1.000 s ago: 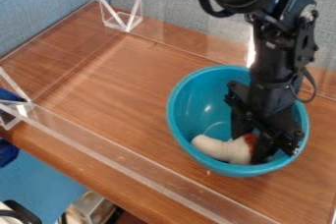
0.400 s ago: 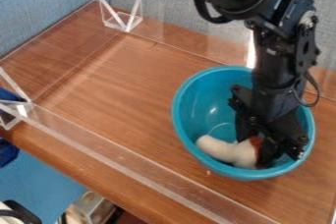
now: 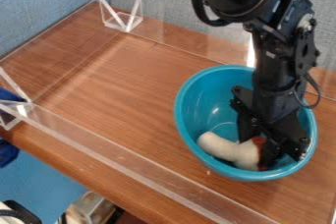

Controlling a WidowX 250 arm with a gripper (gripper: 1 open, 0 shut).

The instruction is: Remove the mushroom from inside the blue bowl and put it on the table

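A: The black arm is reaching straight down into the blue bowl (image 3: pixel 210 105), which is sitting near the desk's (image 3: pixel 105 81) right front edge.

B: And the hand (image 3: pixel 266 145) is still open around the mushroom (image 3: pixel 238 150); its reddish cap is tucked between the fingers.

A: The cream stem is sticking out leftward, lying low against the bowl's bottom, inside the rim.
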